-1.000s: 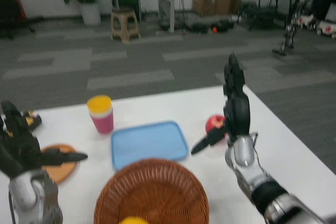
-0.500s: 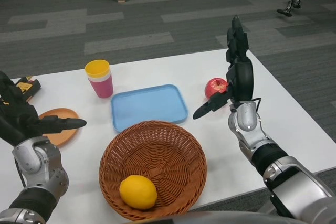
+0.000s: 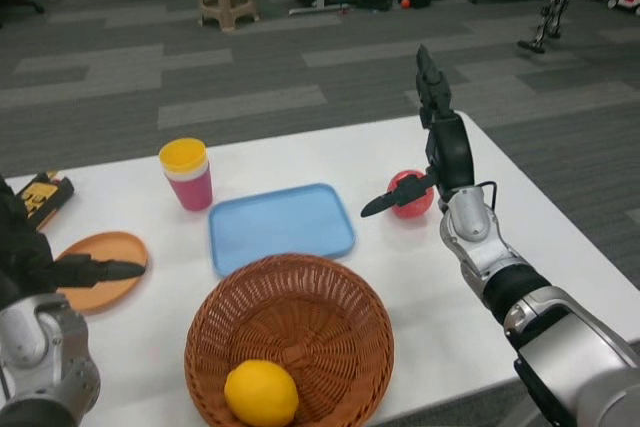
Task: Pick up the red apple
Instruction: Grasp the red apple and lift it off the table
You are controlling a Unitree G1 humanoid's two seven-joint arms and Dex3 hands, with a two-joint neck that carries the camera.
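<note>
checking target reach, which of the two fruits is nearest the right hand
The red apple, on the bare table right beside the right hand. The yellow lemon lies far off, inside the wicker basket at the near edge.

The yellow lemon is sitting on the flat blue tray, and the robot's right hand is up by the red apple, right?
Not quite. The head view shows the yellow lemon inside the brown woven wicker basket, not on the flat blue tray. The right hand is by the red apple.

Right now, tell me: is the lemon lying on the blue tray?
No, the lemon lies inside the wicker basket, while the blue tray beyond it holds nothing.
</note>
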